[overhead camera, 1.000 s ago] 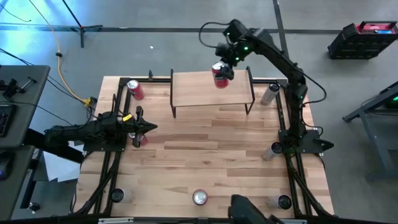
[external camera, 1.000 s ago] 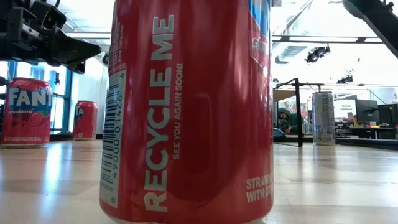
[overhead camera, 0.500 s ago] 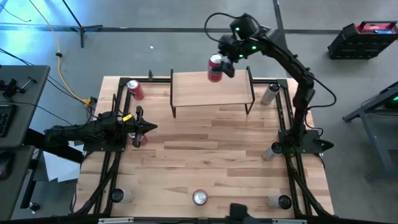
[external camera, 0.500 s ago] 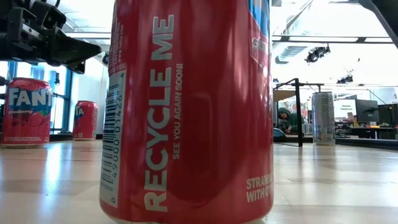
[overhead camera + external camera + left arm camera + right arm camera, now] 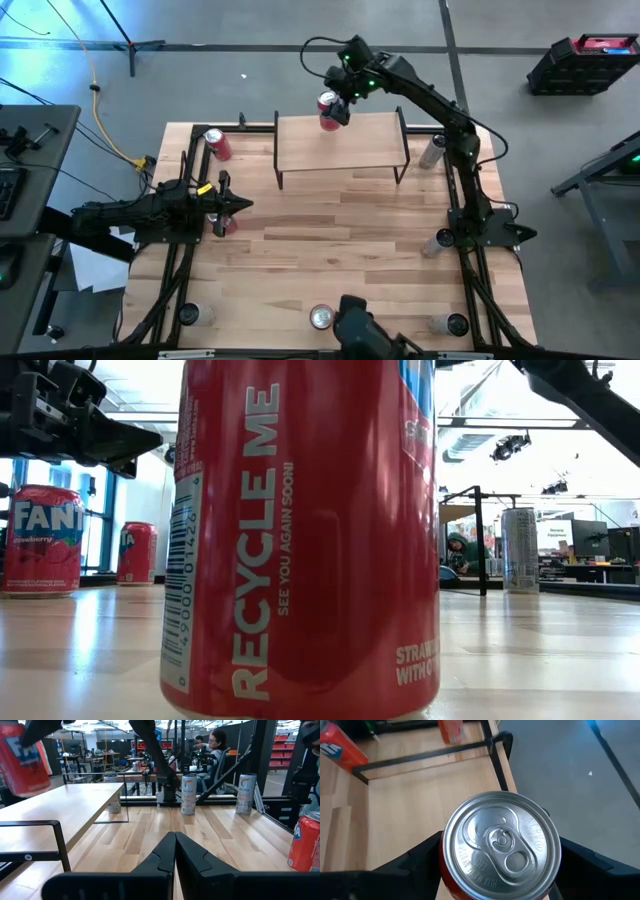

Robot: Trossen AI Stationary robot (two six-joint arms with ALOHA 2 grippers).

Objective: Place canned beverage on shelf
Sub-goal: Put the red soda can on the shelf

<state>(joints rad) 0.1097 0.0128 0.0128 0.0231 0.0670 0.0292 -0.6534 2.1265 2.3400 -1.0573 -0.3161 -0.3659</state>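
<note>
low view is mostly blocked by a red can [image 5: 305, 540] up close; right gripper [image 5: 333, 106] clamps a red soda can [image 5: 328, 110] over the shelf [image 5: 340, 142], far edge

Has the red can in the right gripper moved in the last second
Yes. In the high view the right gripper has carried the red can leftward along the shelf, toward its back edge.
</note>
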